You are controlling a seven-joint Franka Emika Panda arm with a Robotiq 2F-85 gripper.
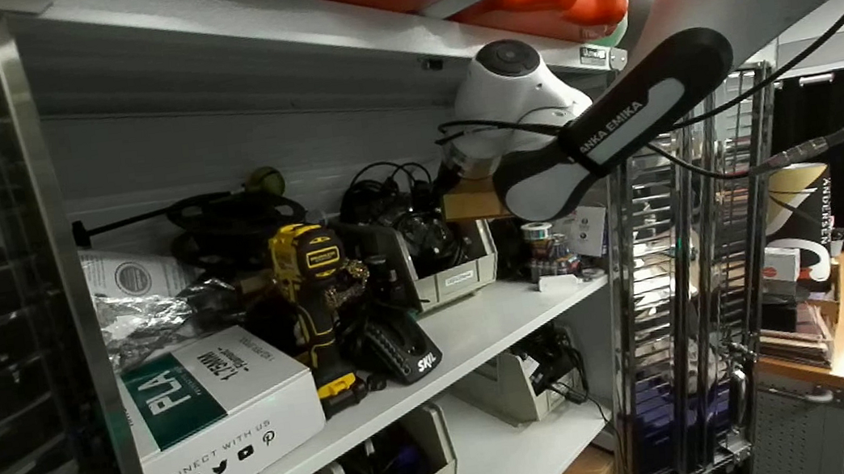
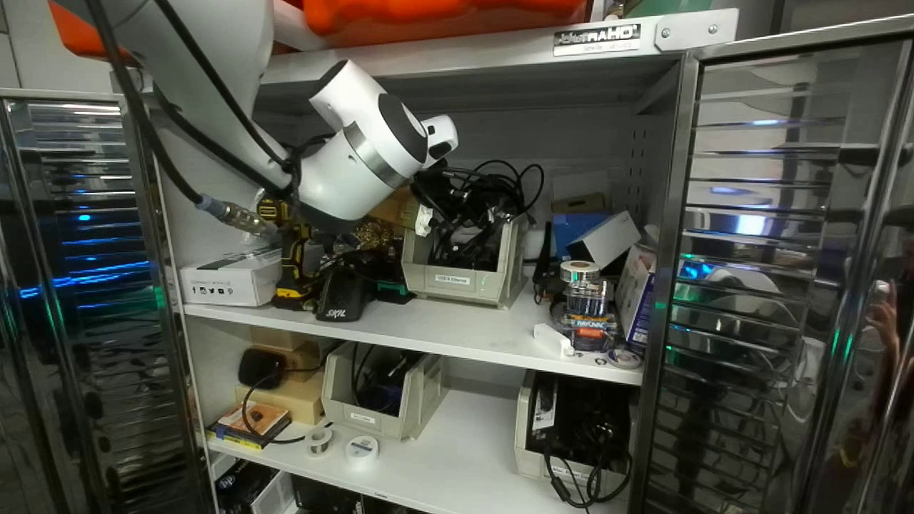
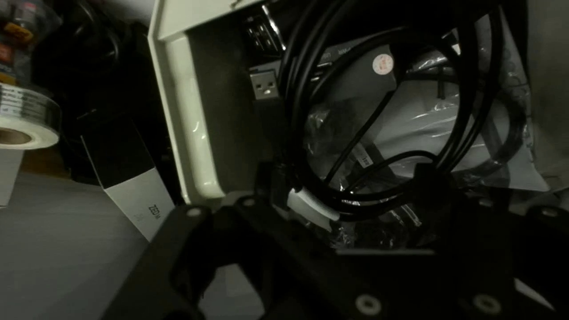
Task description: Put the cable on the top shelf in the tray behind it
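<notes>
A coiled black cable (image 3: 466, 80) with a silver USB plug (image 3: 265, 84) lies over bagged items in the pale tray (image 3: 191, 120) in the wrist view. The tray stands on the upper shelf in both exterior views (image 1: 457, 285) (image 2: 457, 282), with black cables (image 2: 475, 207) heaped above its rim. My gripper (image 3: 351, 182) is open, one fingertip at each side of the coil's lower part. Whether the fingers touch the coil is too dark to tell. In both exterior views the gripper is mostly hidden by the arm and cables.
The yellow drill (image 1: 306, 256), SKIL charger (image 1: 404, 345) and PLA box (image 1: 223, 402) stand at one side of the tray. Batteries (image 2: 589, 307) and a tape roll (image 2: 580, 271) stand at its other side. A ZED M box (image 3: 142, 200) is beside it. A shelf board (image 2: 485, 61) runs overhead.
</notes>
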